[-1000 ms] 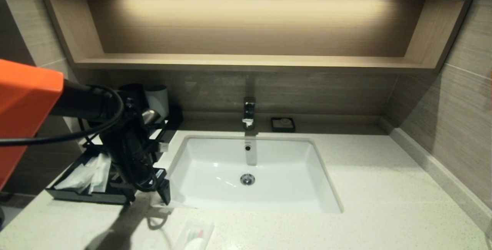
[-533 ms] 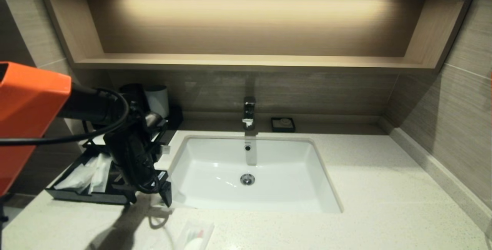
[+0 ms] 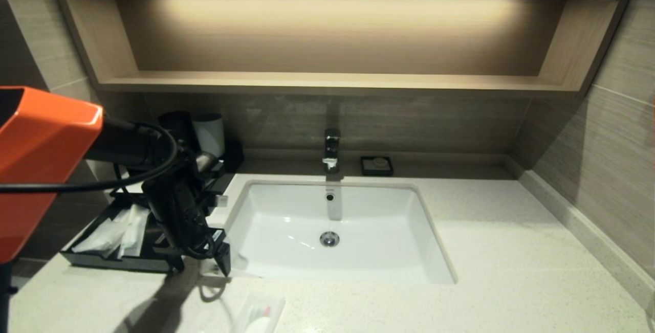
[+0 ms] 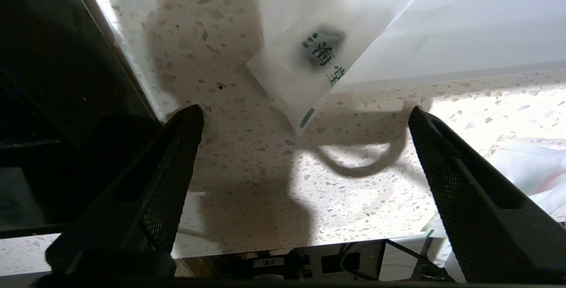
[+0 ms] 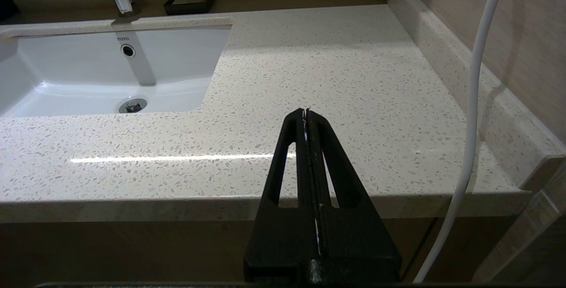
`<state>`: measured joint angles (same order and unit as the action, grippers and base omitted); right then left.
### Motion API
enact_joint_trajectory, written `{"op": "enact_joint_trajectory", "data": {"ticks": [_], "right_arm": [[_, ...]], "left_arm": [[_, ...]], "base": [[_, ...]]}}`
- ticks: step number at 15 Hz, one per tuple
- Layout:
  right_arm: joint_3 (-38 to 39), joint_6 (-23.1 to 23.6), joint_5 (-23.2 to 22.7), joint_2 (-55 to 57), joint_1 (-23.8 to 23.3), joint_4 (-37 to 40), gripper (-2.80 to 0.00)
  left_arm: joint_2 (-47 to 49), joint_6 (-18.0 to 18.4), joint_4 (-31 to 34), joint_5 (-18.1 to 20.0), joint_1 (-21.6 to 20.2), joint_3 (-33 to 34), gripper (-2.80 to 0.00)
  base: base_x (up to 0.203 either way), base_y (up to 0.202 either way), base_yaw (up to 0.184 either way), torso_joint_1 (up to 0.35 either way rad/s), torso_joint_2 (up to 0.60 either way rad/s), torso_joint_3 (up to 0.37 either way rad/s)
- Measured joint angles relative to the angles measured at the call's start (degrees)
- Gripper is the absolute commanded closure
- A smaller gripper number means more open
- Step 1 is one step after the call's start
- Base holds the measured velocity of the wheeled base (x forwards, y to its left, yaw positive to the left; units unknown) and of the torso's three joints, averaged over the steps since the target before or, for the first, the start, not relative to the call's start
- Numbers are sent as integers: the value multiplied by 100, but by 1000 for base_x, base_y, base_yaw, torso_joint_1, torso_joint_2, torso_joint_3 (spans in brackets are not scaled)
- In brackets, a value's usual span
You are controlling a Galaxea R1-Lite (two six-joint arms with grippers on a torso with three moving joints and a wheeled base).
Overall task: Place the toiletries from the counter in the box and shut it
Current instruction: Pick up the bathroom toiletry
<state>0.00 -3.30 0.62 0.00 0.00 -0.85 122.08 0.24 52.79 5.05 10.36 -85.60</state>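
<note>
Left gripper (image 3: 202, 264) sits at the lower left of the head view, between the black box (image 3: 110, 261) and the sink (image 3: 337, 230). Compared with a second ago it has crept slightly toward the bottom of the frame, closer down to the surface; the shift is small. Its fingers (image 4: 170, 177) are spread wide and empty, as before.

In the left wrist view a translucent packet (image 4: 318, 62) with green lettering lies on the speckled stone just ahead of the open fingers, partly over the sink rim, not touched. A second pouch (image 3: 258, 315), with red and green print, lies near the bottom edge of the head view, in front of the sink.

Drawer of the box is pulled out; two pale packets (image 3: 115, 233) already lie in it.

Right gripper (image 5: 306, 113) is parked above and off the front of the surface, fingers pressed together.

Judgement: roughly half the packets are stowed. The arm appears to be lining up on the packet by the sink rim; pick not yet made, drawer not yet shut.
</note>
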Motion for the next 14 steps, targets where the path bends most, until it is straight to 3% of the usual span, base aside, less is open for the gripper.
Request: {"op": "enact_joint_trajectory", "data": {"ticks": [14], "right_arm": [[0, 0, -2, 0, 0, 0, 0]], "left_arm": [[26, -106, -124, -23, 7, -47, -280]], "base": [[0, 0, 0, 0, 0, 0]]}}
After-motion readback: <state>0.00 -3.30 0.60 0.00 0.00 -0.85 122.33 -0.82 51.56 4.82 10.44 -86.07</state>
